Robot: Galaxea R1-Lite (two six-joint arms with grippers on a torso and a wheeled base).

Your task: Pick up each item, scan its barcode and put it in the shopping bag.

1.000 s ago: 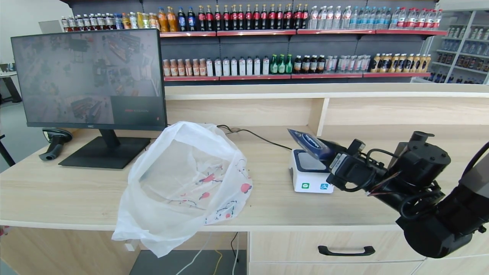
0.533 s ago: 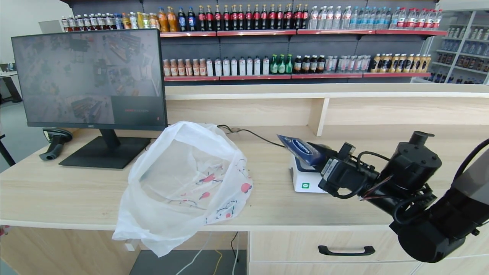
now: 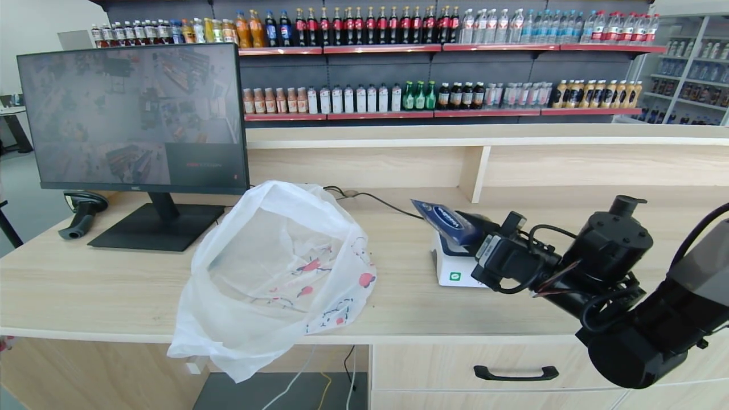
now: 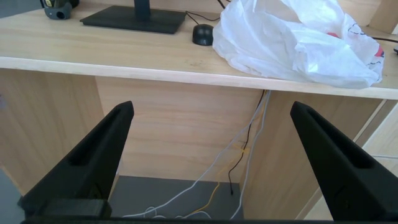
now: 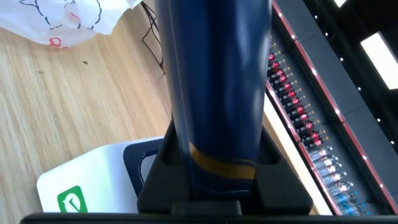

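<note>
One glossy blue tube [image 3: 446,218] pinched by right claw [image 3: 476,226].

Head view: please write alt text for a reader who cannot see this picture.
The right gripper holds a dark blue tube over the white scanner on a wooden counter. A white shopping bag lies to the scanner's left, near a monitor; shelves of bottles stand behind.

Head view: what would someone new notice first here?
The right gripper holds a blue tube over the white scanner on the right of the counter. To its left a white bag slumps over the front edge, with a monitor behind it at the far left.
</note>
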